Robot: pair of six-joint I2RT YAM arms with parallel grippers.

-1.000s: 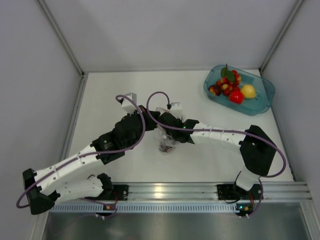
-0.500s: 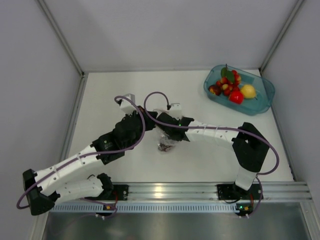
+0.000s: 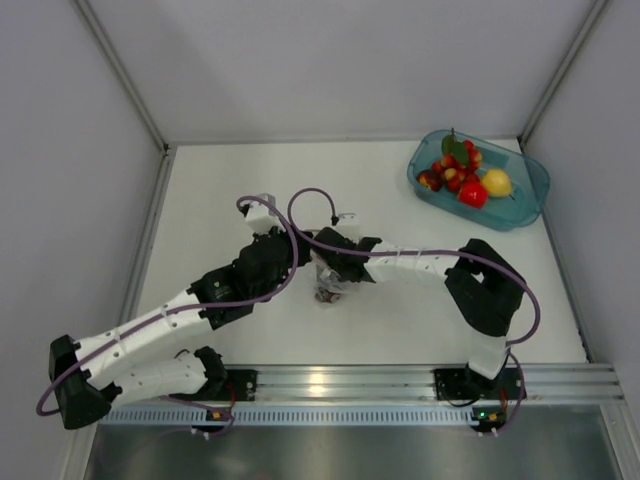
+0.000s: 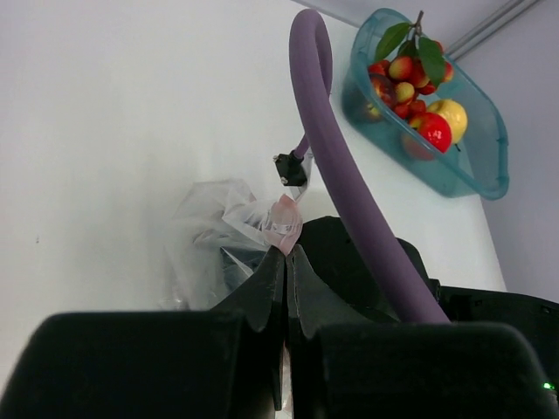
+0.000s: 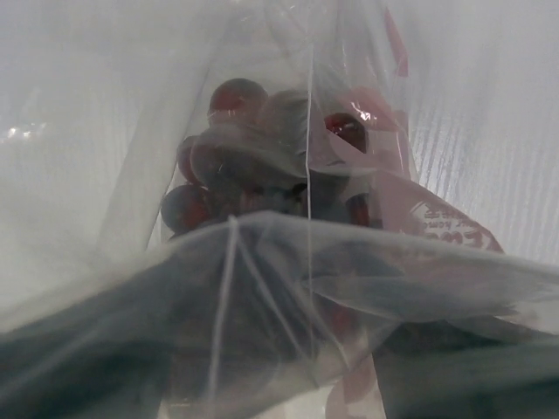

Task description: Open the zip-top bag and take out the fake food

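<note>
The clear zip-top bag hangs crumpled at mid-table between both grippers. My left gripper is shut on the bag's pink zip strip, and it shows in the top view left of the bag. My right gripper is at the bag's mouth from the right. In the right wrist view its gripper is veiled by plastic film, its dark fingers apart. A dark purple grape bunch of fake food lies inside the bag beyond them.
A teal translucent tub at the back right holds a red apple, a yellow lemon and red berries with leaves. White walls close the table's left, back and right. An aluminium rail runs along the near edge.
The right arm's elbow has folded leftward and its gripper has pushed further into the bag's mouth, its jaws spreading. The left gripper has kept its hold on the zip strip, shifting slightly.
</note>
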